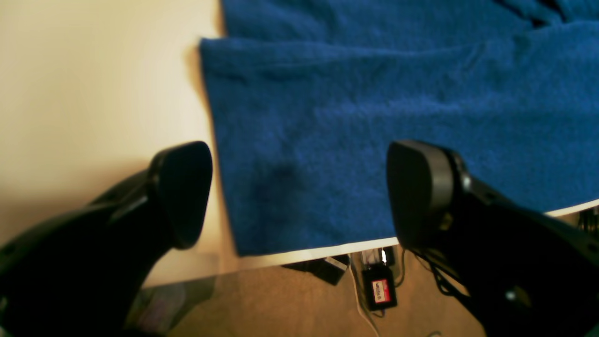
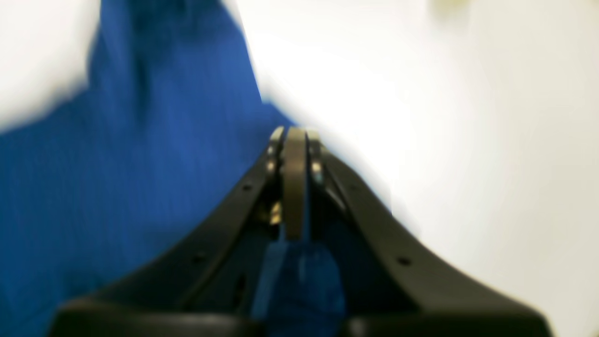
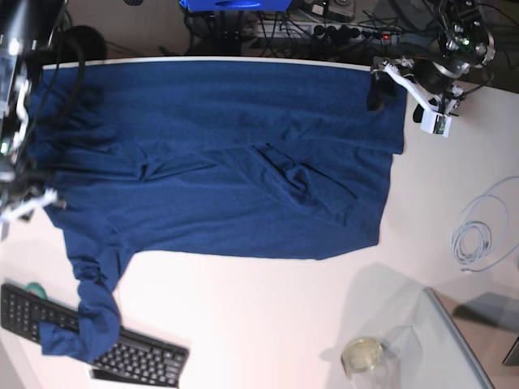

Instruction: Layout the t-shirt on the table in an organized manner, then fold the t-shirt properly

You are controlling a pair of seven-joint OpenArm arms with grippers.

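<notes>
The left end effector hangs with its fingers spread apart, empty, over the hem corner of the navy t-shirt at the white desk edge. The right end effector is pinched together, empty, over the t-shirt cloth. Beyond both, the shirt lies spread across the desk, one sleeve draped on a black keyboard.

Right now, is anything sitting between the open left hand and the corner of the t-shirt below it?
Nothing visible. The left hand hangs open right over the t-shirt corner at the table edge, with only bare cloth and tabletop between its fingers.
</notes>
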